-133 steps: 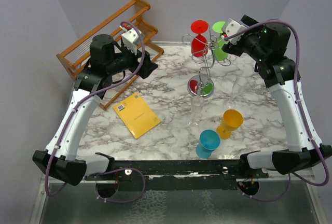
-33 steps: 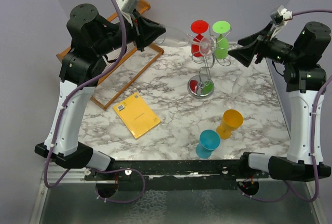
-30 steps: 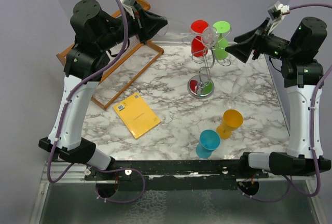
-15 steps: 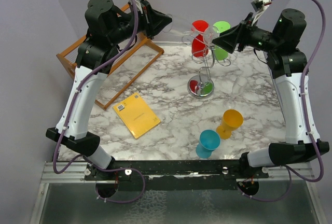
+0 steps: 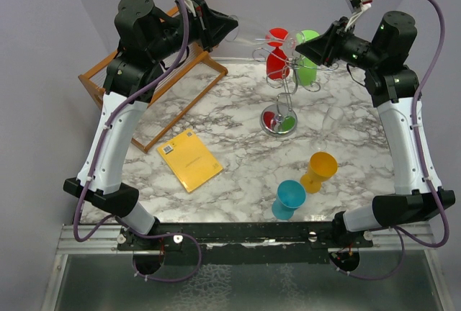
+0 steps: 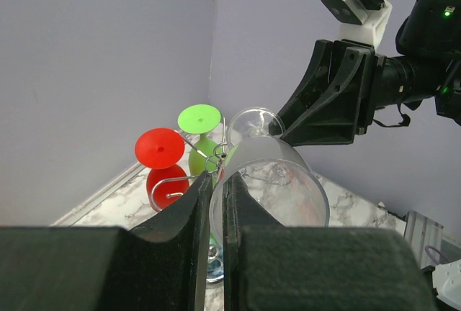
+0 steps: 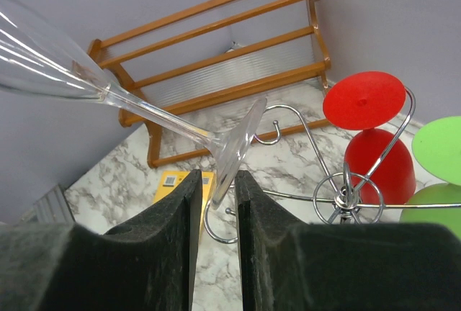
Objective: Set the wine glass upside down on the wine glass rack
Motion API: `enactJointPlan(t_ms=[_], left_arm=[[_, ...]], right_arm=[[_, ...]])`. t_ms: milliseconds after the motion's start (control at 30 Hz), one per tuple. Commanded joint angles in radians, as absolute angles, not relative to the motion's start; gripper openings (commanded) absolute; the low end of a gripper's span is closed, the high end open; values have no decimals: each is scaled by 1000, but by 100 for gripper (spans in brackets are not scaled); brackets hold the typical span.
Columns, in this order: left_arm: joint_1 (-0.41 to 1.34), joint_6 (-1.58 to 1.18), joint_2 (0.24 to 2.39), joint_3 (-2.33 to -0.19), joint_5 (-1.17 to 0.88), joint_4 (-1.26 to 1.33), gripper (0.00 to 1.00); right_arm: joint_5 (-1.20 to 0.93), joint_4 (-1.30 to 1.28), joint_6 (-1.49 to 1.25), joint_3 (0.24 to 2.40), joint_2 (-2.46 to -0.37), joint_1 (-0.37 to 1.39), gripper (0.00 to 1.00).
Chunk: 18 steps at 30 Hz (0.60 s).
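My left tool (image 5: 230, 29) is clamped on the wine glass (image 5: 256, 36), which is sideways by the top of the wine glass rack (image 5: 288, 91). My right tool (image 5: 300, 46) straddles its foot, can't tell if it's gripping.

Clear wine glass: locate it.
Top view, far side: the glass hangs sideways by the silver rack's top, bowl in the left gripper, foot between the fingers of the right gripper.

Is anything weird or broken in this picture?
Nothing looks spilled or broken. The odd thing is the clear wine glass: it lies sideways in the air near the top of the silver wire rack, its bowl pinched by the left gripper and its foot between the fingers of the right gripper.
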State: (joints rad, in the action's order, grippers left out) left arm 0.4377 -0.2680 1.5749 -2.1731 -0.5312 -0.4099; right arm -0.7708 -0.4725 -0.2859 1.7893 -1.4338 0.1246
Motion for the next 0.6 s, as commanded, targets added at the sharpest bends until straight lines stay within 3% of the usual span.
enactJointPlan(t_ms=[0, 133, 367, 567], left_arm=[[434, -282, 1551, -2194, -532, -349, 0], [434, -274, 1541, -2176, -546, -342, 0], [434, -268, 1524, -2141, -573, -333, 0], [434, -267, 1513, -2123, -583, -327, 0]], right_arm=[[-738, -424, -328, 1784, -1445, 130, 20], [-731, -414, -351, 1784, -1449, 130, 11], [-712, -383, -388, 1772, -1451, 130, 5], [-743, -353, -413, 1759, -1456, 130, 11]])
